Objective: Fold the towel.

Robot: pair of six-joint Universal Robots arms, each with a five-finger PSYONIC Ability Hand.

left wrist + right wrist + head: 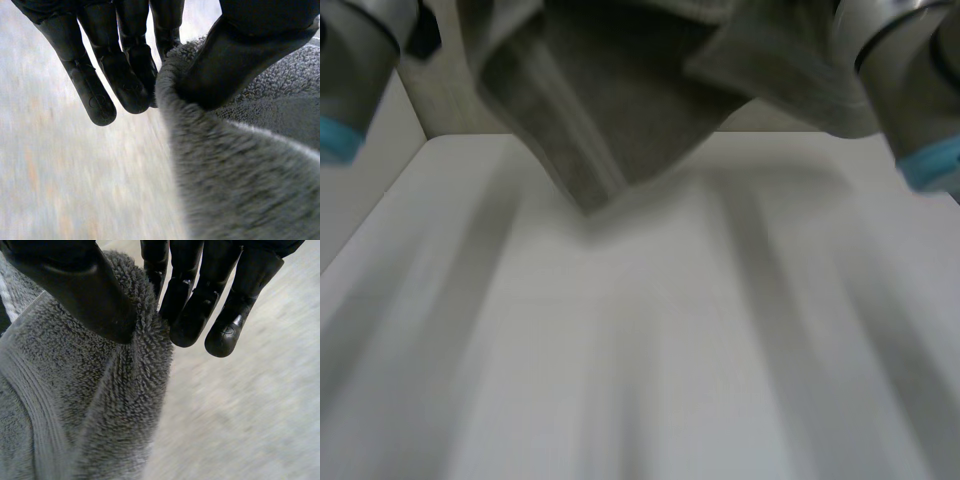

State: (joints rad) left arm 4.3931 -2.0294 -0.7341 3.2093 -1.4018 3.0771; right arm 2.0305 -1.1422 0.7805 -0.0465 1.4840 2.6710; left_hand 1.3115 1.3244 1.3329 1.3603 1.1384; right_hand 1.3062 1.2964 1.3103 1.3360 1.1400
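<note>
Black fingers [125, 85] of the left hand [100, 30] and its thick thumb pinch a rolled edge of the grey terry towel [240, 190] between them. The outermost finger hangs straight and free beside the cloth. The right hand [220, 270] does the same, with its thumb on one face of the pile and its fingers [192, 315] on the other, an edge bunched in the pinch. Out from those two grips the towel hangs in the air between the left arm [355, 70] and the right arm [910, 90]. It sags in loose, uneven flaps, and its lowest corner points down toward the far part of the white bench [640, 380]. Whether that corner touches the surface I cannot tell.

By my reckoning the folding is at an early stage. The towel is up off the bench and held by both hands, but no neat fold lies anywhere. Laying it down, doubling it over and squaring the edges are all left to do.

The wrist views give the grips up close, thumb against fingers, and the woven band [30, 405] running along the cloth beside the right hand. The head view gives what they lack: the lower part of the hanging towel, and the bench spread out below it.
</note>
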